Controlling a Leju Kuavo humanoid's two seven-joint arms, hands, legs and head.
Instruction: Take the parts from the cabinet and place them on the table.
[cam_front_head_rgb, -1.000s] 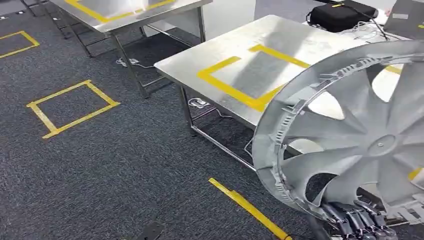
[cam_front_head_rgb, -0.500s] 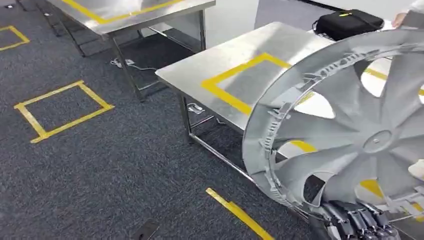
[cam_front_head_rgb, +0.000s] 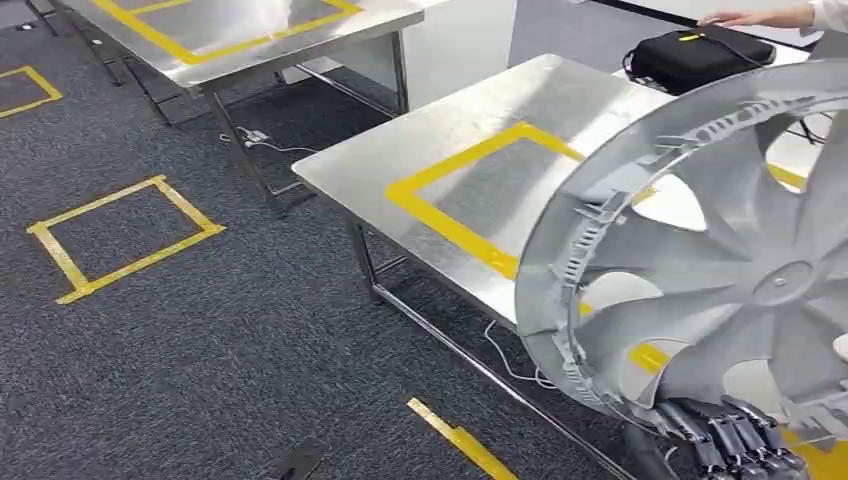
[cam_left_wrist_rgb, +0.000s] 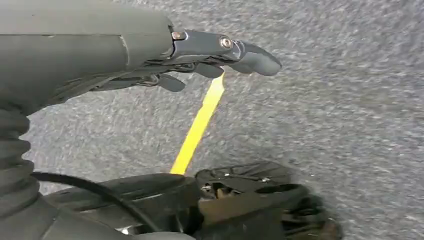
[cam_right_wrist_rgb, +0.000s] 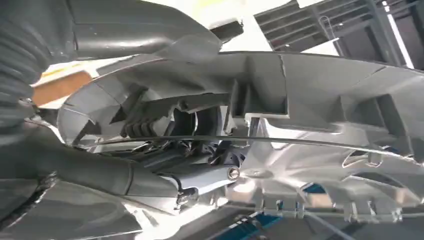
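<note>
A large grey plastic wheel-shaped part (cam_front_head_rgb: 720, 260) with broad spokes stands on edge at the right of the head view, held up over the near steel table (cam_front_head_rgb: 470, 120) marked with a yellow tape rectangle. My right hand (cam_front_head_rgb: 735, 440) grips its lower rim from underneath. In the right wrist view the fingers (cam_right_wrist_rgb: 200, 177) wrap around the ribbed rim of the part (cam_right_wrist_rgb: 310, 95). My left hand (cam_left_wrist_rgb: 200, 55) hangs over the dark carpet with its fingers stretched out and nothing in it.
A second steel table (cam_front_head_rgb: 230, 30) stands at the back left. A black bag (cam_front_head_rgb: 695, 55) lies on a white desk beyond the near table, with a person's hand (cam_front_head_rgb: 760, 15) beside it. Yellow tape marks (cam_front_head_rgb: 120, 235) lie on the grey carpet.
The camera has shifted, so the table now sits slightly lower and nearer. The wheel part stays in my right hand. A person's hand has come further into sight at the far right.
</note>
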